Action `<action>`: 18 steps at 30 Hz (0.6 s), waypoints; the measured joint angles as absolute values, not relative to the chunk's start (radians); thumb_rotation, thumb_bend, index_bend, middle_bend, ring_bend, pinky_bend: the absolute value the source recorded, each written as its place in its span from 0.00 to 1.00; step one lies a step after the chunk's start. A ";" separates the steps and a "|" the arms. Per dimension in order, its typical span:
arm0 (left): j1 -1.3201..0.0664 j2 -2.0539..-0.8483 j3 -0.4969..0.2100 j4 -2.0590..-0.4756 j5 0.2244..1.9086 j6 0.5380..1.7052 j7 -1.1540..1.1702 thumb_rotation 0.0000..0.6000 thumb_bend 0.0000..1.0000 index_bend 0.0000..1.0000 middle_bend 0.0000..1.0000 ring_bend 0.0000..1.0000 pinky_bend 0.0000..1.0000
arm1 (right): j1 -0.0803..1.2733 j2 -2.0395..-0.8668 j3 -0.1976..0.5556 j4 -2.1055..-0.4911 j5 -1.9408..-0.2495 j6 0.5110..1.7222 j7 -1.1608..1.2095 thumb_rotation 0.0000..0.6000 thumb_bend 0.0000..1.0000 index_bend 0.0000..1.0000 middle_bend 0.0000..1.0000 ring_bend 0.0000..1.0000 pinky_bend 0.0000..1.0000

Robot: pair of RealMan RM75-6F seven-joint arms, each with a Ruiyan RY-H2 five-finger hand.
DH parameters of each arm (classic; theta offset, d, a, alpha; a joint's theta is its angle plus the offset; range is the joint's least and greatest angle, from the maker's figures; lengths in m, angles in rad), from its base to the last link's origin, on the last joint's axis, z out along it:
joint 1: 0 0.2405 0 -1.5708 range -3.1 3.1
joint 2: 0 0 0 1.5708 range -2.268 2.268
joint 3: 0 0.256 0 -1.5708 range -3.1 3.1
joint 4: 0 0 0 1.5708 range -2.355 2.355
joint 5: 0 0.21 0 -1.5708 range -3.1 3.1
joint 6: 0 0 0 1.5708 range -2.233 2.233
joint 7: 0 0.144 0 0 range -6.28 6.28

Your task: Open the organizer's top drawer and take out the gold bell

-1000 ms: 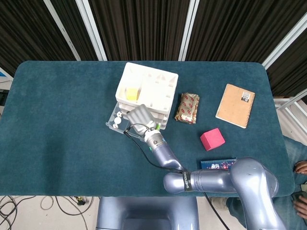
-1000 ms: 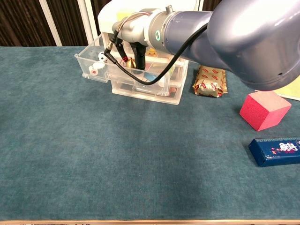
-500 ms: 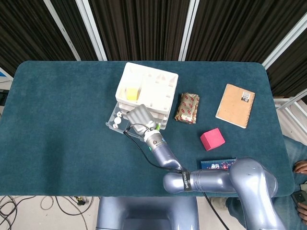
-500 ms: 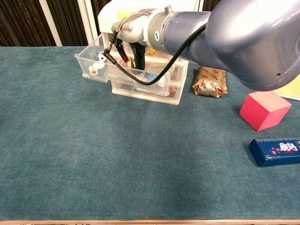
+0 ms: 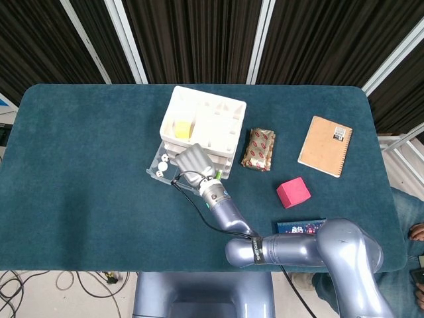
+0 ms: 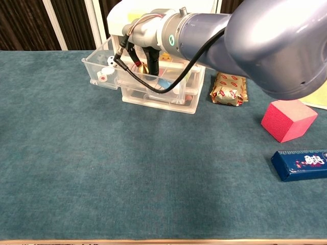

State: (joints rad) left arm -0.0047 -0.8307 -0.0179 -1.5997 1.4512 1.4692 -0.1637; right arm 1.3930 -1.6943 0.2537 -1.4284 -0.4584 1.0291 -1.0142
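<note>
The right hand [image 5: 193, 161] reached into the organizer's [image 5: 202, 126] open top drawer [image 6: 110, 71] near the table's [image 5: 79, 172] far edge, its grip hidden. The gold bell [image 6: 142, 68] lay beneath: likely light, hard, slippery; best pinched at its top.

A worktop [image 5: 79, 172] covered in dark teal felt-like cloth is filling most of the head view, its corners rounded and its far edge running close to the wall. Behind it, dark ribbed panels [image 5: 192, 40] are standing upright, broken by slanting white posts [image 5: 126, 33] that are catching the light. Even, soft light is falling across the cloth without hard shadows. Below the near edge, a pale floor [image 5: 40, 285] is showing, with loose cables [image 5: 86, 281] lying coiled on it. In the chest view, the cloth is ending at a light wooden front edge [image 6: 153, 242].
</note>
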 measured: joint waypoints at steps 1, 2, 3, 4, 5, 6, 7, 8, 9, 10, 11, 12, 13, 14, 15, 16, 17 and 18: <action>-0.005 -0.831 -0.018 -1.600 1.451 1.469 -0.164 1.00 0.24 0.13 0.00 0.00 0.00 | 1.393 -1.695 0.254 -1.428 -0.458 1.028 -1.015 1.00 0.34 0.50 1.00 1.00 1.00; -0.005 -0.830 -0.018 -1.600 1.452 1.469 -0.164 1.00 0.24 0.13 0.00 0.00 0.00 | 1.393 -1.695 0.254 -1.428 -0.458 1.028 -1.015 1.00 0.34 0.51 1.00 1.00 1.00; -0.005 -0.830 -0.018 -1.600 1.452 1.469 -0.165 1.00 0.24 0.13 0.00 0.00 0.00 | 1.393 -1.696 0.255 -1.428 -0.457 1.027 -1.015 1.00 0.34 0.51 1.00 1.00 1.00; -0.005 -0.830 -0.017 -1.600 1.452 1.469 -0.165 1.00 0.24 0.13 0.00 0.00 0.00 | 1.393 -1.696 0.255 -1.429 -0.457 1.027 -1.015 1.00 0.34 0.51 1.00 1.00 1.00; -0.005 -0.829 -0.017 -1.600 1.453 1.468 -0.165 1.00 0.24 0.13 0.00 0.00 0.00 | 1.393 -1.696 0.256 -1.429 -0.457 1.027 -1.015 1.00 0.34 0.51 1.00 1.00 1.00; -0.005 -0.829 -0.017 -1.600 1.453 1.467 -0.166 1.00 0.24 0.13 0.00 0.00 0.00 | 1.393 -1.696 0.257 -1.429 -0.456 1.026 -1.015 1.00 0.34 0.51 1.00 1.00 1.00; -0.006 -0.829 -0.016 -1.600 1.453 1.466 -0.166 1.00 0.24 0.13 0.00 0.00 0.00 | 1.393 -1.696 0.258 -1.429 -0.455 1.025 -1.015 1.00 0.34 0.52 1.00 1.00 1.00; -0.006 -0.829 -0.016 -1.599 1.453 1.465 -0.166 1.00 0.24 0.13 0.00 0.00 0.00 | 1.393 -1.696 0.259 -1.429 -0.455 1.024 -1.014 1.00 0.34 0.52 1.00 1.00 1.00; -0.006 -0.829 -0.016 -1.599 1.453 1.465 -0.166 1.00 0.24 0.13 0.00 0.00 0.00 | 1.393 -1.697 0.259 -1.429 -0.455 1.024 -1.014 1.00 0.34 0.52 1.00 1.00 1.00; -0.006 -0.829 -0.016 -1.599 1.454 1.465 -0.166 1.00 0.24 0.13 0.00 0.00 0.00 | 1.394 -1.697 0.260 -1.428 -0.455 1.024 -1.014 1.00 0.35 0.53 1.00 1.00 1.00; -0.006 -0.829 -0.016 -1.599 1.454 1.466 -0.166 1.00 0.24 0.13 0.00 0.00 0.00 | 1.394 -1.698 0.260 -1.428 -0.455 1.024 -1.014 1.00 0.35 0.53 1.00 1.00 1.00; -0.006 -0.829 -0.016 -1.598 1.454 1.466 -0.167 1.00 0.24 0.13 0.00 0.00 0.00 | 1.394 -1.698 0.261 -1.428 -0.455 1.023 -1.013 1.00 0.35 0.53 1.00 1.00 1.00; -0.006 -0.829 -0.016 -1.598 1.454 1.466 -0.167 1.00 0.24 0.13 0.00 0.00 0.00 | 1.394 -1.698 0.262 -1.428 -0.455 1.023 -1.012 1.00 0.35 0.54 1.00 1.00 1.00; -0.006 -0.829 -0.016 -1.599 1.453 1.467 -0.168 1.00 0.24 0.13 0.00 0.00 0.00 | 1.393 -1.698 0.262 -1.429 -0.455 1.023 -1.012 1.00 0.35 0.54 1.00 1.00 1.00; -0.006 -0.829 -0.016 -1.599 1.453 1.466 -0.168 1.00 0.24 0.13 0.00 0.00 0.00 | 1.393 -1.698 0.263 -1.429 -0.455 1.023 -1.011 1.00 0.35 0.54 1.00 1.00 1.00; -0.006 -0.829 -0.016 -1.599 1.453 1.466 -0.168 1.00 0.24 0.13 0.00 0.00 0.00 | 1.393 -1.698 0.263 -1.429 -0.455 1.023 -1.011 1.00 0.35 0.54 1.00 1.00 1.00; -0.006 -0.829 -0.016 -1.599 1.453 1.466 -0.169 1.00 0.24 0.13 0.00 0.00 0.00 | 1.393 -1.697 0.263 -1.430 -0.455 1.023 -1.011 1.00 0.35 0.54 1.00 1.00 1.00; -0.006 -0.829 -0.016 -1.599 1.453 1.466 -0.169 1.00 0.24 0.13 0.00 0.00 0.00 | 1.392 -1.697 0.264 -1.431 -0.454 1.023 -1.010 1.00 0.35 0.54 1.00 1.00 1.00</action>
State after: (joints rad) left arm -0.0062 -0.8290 -0.0164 -1.5990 1.4533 1.4661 -0.1686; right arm 1.3924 -1.6970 0.2639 -1.4308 -0.4539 1.0230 -1.0103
